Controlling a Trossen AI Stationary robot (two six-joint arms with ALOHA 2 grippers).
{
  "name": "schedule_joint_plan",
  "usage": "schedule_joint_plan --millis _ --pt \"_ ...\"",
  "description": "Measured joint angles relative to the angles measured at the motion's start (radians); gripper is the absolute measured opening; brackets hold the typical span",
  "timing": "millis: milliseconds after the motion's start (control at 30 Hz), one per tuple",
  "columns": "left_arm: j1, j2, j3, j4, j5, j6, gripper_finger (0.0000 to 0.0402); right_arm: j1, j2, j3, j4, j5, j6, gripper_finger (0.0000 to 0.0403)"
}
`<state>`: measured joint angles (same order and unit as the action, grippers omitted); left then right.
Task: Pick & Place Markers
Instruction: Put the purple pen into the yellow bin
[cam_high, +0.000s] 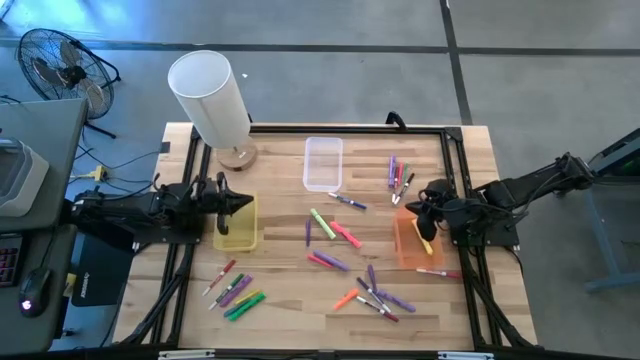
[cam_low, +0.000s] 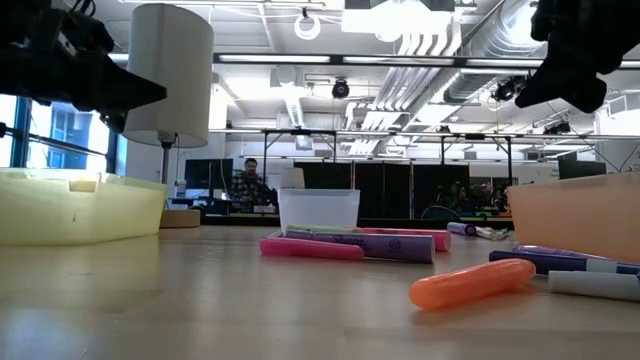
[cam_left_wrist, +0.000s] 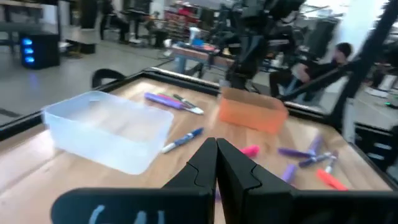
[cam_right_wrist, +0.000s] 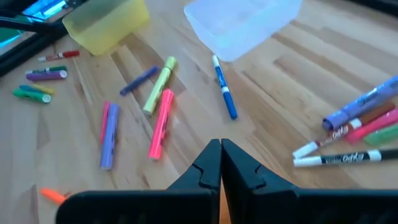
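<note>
The right gripper (cam_high: 428, 203) is hovering with its fingers pressed together on nothing, over the far end of the orange bin (cam_high: 409, 243). A yellow marker (cam_high: 425, 240) is lying inside that bin, just beneath the closed tips, its long axis slanting along the bin's length; that position suggests a drop-off into the bin. Just beyond the bin's far end, a cluster of markers (cam_high: 398, 175) is lying roughly parallel, pointing away from the gripper. Farther out, toward the table's middle, pink, green and purple markers (cam_right_wrist: 161, 122) are lying scattered at loose angles, most slanting between the two arms. The clear bin (cam_high: 323, 163) is standing past them. Farthest across, the left gripper (cam_high: 243, 204) is waiting, also closed and empty, above the yellow bin (cam_high: 238, 226), with another small bunch of markers (cam_high: 234, 291) lying well below it.
</note>
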<state>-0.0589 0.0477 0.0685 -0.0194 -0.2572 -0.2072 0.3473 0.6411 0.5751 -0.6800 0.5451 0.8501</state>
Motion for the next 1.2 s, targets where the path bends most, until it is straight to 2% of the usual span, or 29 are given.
schedule_joint_plan --millis 167,400,500,600,900,1067,1200 --pt "0.0 0.109 0.077 0.009 -0.019 -0.035 0.0023 0.0 0.0 0.0 0.012 0.053 -0.024 0.0001" --pt "0.0 0.38 0.199 0.003 -0.018 -0.052 0.0114 0.0 0.0 0.0 0.012 0.073 -0.024 0.0001" --pt "0.0 0.508 0.286 -0.03 -0.006 -0.036 0.015 0.0 0.0 0.0 0.011 0.076 -0.024 0.0002" --pt "0.0 0.659 0.404 -0.076 0.053 0.004 0.0173 0.0 0.0 0.0 0.011 0.085 -0.031 0.0001" --pt "0.0 1.134 0.816 -0.364 0.109 0.254 0.0175 0.0 0.0 0.0 0.011 0.104 -0.047 0.0001" --pt "0.0 1.334 1.005 -0.448 0.182 0.373 0.0174 0.0 0.001 0.0 0.011 0.104 -0.048 0.0001" --pt "-0.001 1.506 1.103 -0.539 0.193 0.552 0.0174 0.0 0.001 0.0 0.01 0.1 -0.072 0.0002"
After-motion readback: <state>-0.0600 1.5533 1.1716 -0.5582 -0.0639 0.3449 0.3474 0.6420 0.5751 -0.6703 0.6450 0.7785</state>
